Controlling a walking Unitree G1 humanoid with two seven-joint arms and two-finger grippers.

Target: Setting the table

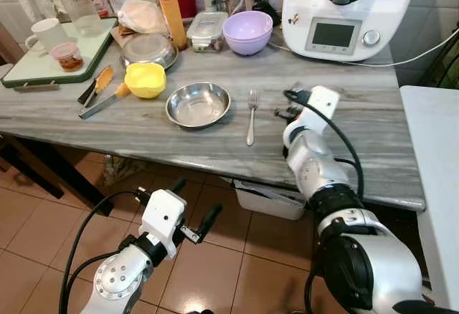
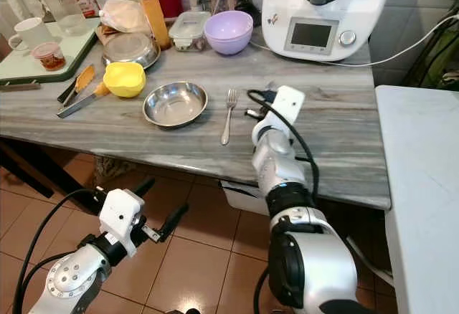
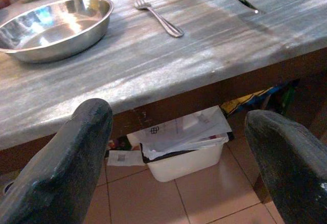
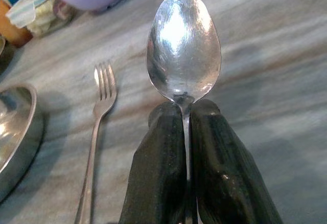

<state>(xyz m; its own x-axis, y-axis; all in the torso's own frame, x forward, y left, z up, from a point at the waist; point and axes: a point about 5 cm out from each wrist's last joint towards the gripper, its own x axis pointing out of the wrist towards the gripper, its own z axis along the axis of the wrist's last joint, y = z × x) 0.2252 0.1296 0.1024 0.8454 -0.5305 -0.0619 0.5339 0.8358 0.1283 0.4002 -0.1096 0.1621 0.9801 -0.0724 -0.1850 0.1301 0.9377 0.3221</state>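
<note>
Cutlery is partly laid: a steel bowl (image 1: 198, 104) sits near the front edge of the grey marble-patterned table (image 1: 358, 142), and a fork (image 1: 252, 115) lies just beside it on the robot's right, tines pointing away from the robot. By my reading 2 pieces of the place setting are down and the spoon (image 4: 183, 45) is the piece in hand, not yet on the table. The right gripper (image 4: 185, 112) has both black fingers clamped on the spoon's neck, the bowl of the spoon sticking out ahead and facing the wrist camera. That arm is reaching forward over the table edge, forearm stretched out and wrist bent forward, so the gripper hovers over the tabletop near the fork on its right side; whether the spoon touches the surface I cannot tell. Laying it down beside the fork looks like the remaining step for this setting. The left gripper (image 1: 194, 217) is just in front of the table, slightly above the height of the tabletop and over the tiled floor (image 1: 43, 242), fingers spread apart and holding nothing. Further back stand a yellow bowl (image 1: 145, 79), a purple bowl (image 1: 247, 31) and a white kitchen machine (image 1: 344, 13).
</note>
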